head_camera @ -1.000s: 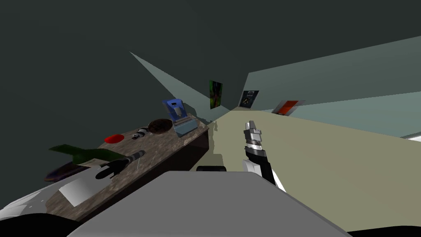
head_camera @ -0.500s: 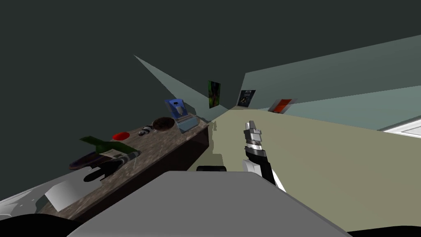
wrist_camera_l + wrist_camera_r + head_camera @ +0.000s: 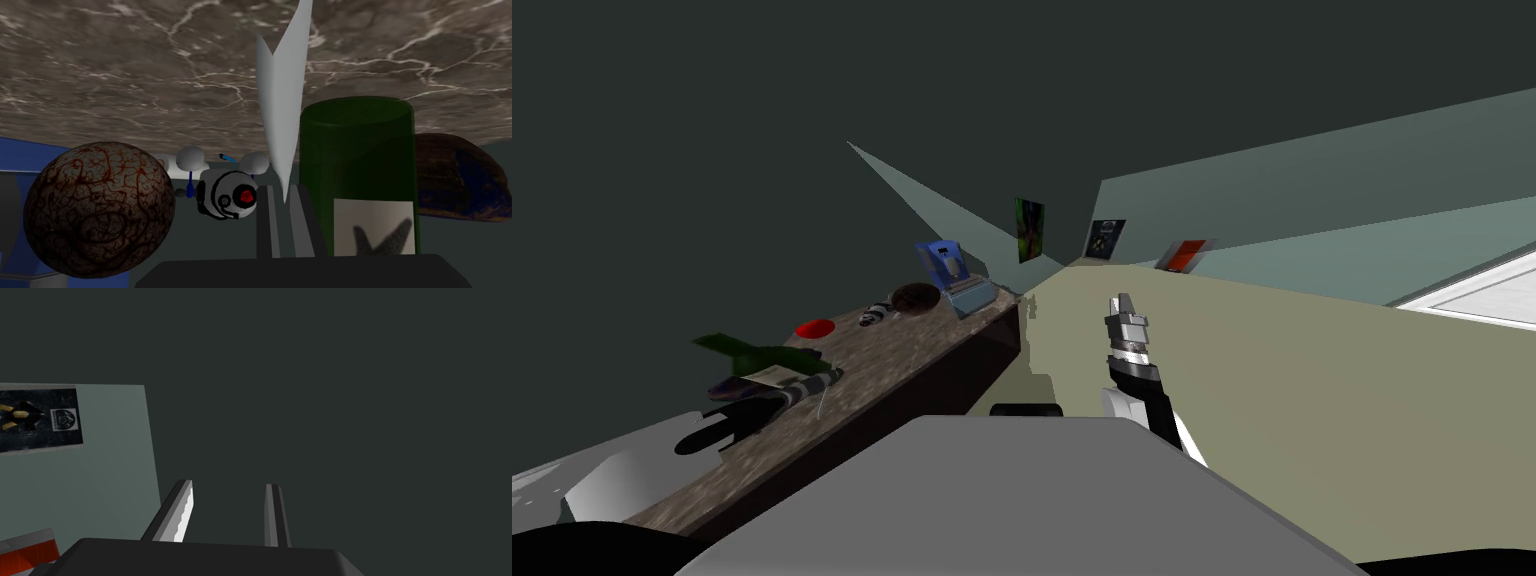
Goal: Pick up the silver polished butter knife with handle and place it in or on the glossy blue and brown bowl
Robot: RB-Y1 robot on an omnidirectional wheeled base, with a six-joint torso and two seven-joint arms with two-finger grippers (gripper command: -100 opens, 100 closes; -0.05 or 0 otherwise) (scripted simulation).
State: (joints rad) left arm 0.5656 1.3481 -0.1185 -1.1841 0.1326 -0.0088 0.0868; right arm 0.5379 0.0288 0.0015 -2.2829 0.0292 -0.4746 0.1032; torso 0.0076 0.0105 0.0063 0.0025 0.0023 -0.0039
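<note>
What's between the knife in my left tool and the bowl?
A dark green bottle with a white label sits between the knife and the bowl, seen in the left wrist view.

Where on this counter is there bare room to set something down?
The counter is bare along its front edge, bordered by the red disc, toy robot and left gripper. Crowded: green bottle and blue and brown bowl beside that gripper, shut on the butter knife; brown round object and blue box at the far end.
</note>
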